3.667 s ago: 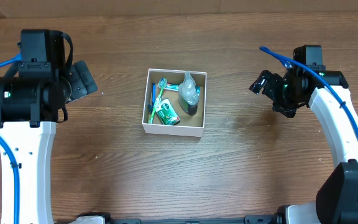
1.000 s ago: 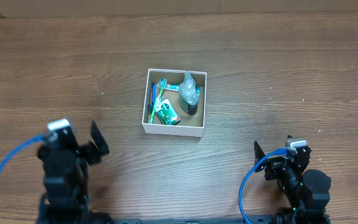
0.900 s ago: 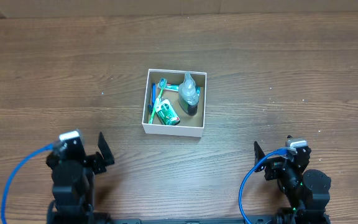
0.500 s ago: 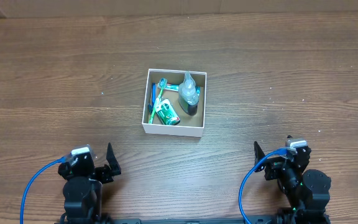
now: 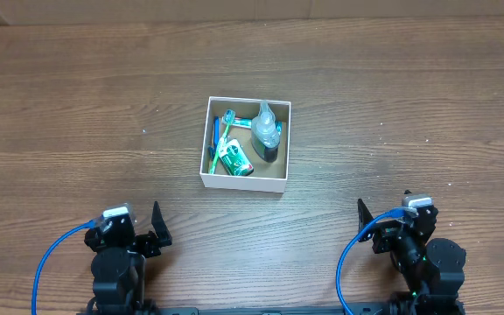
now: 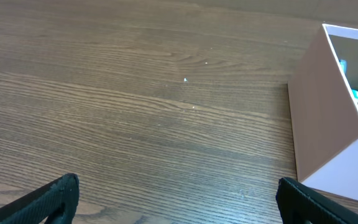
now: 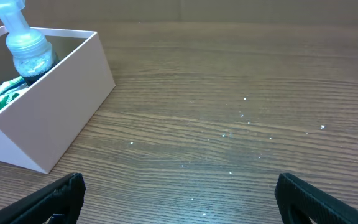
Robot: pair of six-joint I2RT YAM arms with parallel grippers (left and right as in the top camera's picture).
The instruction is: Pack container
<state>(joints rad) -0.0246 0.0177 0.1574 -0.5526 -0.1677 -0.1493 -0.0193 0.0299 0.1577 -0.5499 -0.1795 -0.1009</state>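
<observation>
Overhead, the container point(image 5: 243, 182) holds toiletries point(image 5: 234, 161); left claw point(image 6: 179, 202) and right claw point(image 7: 179, 199) (both empty) gape wide.

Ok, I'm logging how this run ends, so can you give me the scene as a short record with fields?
box: white, no lid, upright, mid-table
contents: spray bottle, green toothbrush, green tube, all inside the box
left gripper: open, empty, apart from the box
right gripper: open, empty, apart from the box
arms: both low at the near edge of the table
packing: looks done, nothing loose seen outside the box
</observation>
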